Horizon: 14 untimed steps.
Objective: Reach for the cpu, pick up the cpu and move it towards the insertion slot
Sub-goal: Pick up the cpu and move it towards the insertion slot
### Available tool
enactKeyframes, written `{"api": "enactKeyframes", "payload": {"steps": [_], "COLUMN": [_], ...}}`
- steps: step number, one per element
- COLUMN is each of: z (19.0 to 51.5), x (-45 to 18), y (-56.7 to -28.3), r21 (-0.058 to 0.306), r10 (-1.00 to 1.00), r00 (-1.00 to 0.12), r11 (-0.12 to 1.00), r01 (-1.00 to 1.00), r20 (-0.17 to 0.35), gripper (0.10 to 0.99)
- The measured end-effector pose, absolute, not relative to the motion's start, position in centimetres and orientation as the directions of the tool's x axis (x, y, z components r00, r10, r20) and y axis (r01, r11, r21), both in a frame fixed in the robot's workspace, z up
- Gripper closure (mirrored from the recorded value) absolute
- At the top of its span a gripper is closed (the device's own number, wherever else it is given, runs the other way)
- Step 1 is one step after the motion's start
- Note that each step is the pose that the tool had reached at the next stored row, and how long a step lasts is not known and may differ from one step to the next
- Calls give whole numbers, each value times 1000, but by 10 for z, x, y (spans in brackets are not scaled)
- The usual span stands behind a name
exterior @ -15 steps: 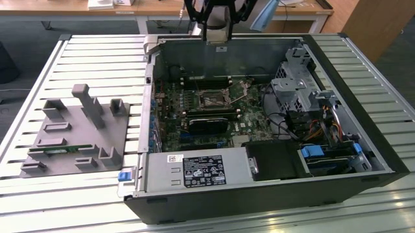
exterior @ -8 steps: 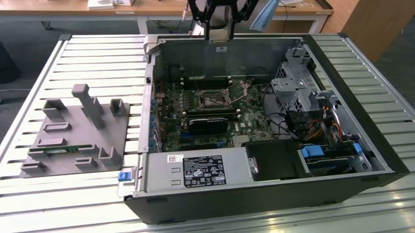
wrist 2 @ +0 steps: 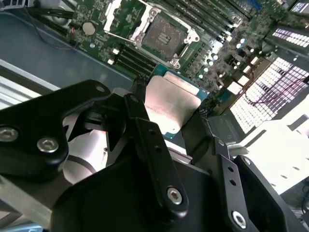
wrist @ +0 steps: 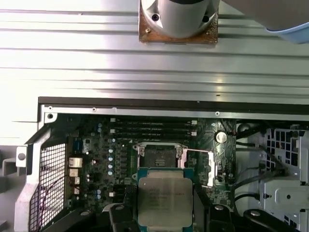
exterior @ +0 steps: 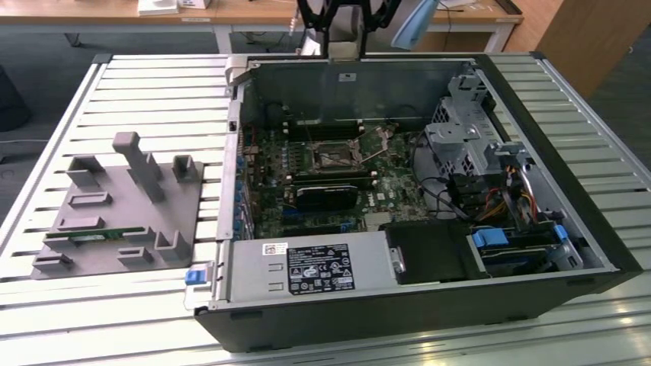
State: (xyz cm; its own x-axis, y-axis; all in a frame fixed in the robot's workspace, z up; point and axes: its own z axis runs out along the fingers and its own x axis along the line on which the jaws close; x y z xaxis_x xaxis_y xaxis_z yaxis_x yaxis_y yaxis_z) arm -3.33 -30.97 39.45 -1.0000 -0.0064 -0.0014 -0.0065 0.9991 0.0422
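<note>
My gripper [exterior: 344,38] hangs above the back wall of the open computer case, shut on the cpu. The cpu [wrist: 164,198] is a flat square chip with a silvery top and a green rim, clamped at two opposite edges by the black fingers [wrist: 118,215]. In the second wrist view, the cpu [wrist 2: 176,104] sits between the fingers [wrist 2: 149,145] of the gripper [wrist 2: 171,110]. The insertion slot [exterior: 334,158] is a square black socket with a metal frame on the green board, uncovered, well below the chip. Both wrist views show the slot [wrist 2: 164,36] [wrist: 158,157].
A hinged metal frame [wrist: 200,166] lies open beside the slot. Inside the case are a long black card [exterior: 328,197], a power supply [exterior: 305,268] and a drive cage [exterior: 463,145]. At the exterior view's left, a grey fixture [exterior: 122,206] holds a green memory stick [exterior: 97,238].
</note>
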Motion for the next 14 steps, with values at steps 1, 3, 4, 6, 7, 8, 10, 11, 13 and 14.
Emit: {"api": "enactKeyframes", "payload": {"steps": [1, 3, 4, 6, 7, 8, 10, 11, 13, 14], "z": [394, 394, 394, 393, 393, 393, 393, 393, 393, 393], "x": [-33, -32, -32, -31, -31, -31, -31, -31, -31, -31], "y": [-308, -305, -304, -303, -303, -303, -303, -303, -303, -303], "r21": [42, 42, 42, 42, 42, 42, 42, 42, 42, 42], "r10": [-6, -6, -6, -6, -6, -6, -6, -6, -6, -6], "r00": [-1000, -1000, -1000, -1000, -1000, -1000, -1000, -1000, -1000, -1000], "r11": [999, 999, 999, 999, 999, 999, 999, 999, 999, 999], "r01": [-7, -7, -7, -6, -6, -6, -6, -6, -6, -6], "r20": [-2, -3, -4, -5, -6, -6, -7, -7, -7, -7], "gripper": [545, 545, 545, 545, 545, 545, 545, 545, 545, 545]}}
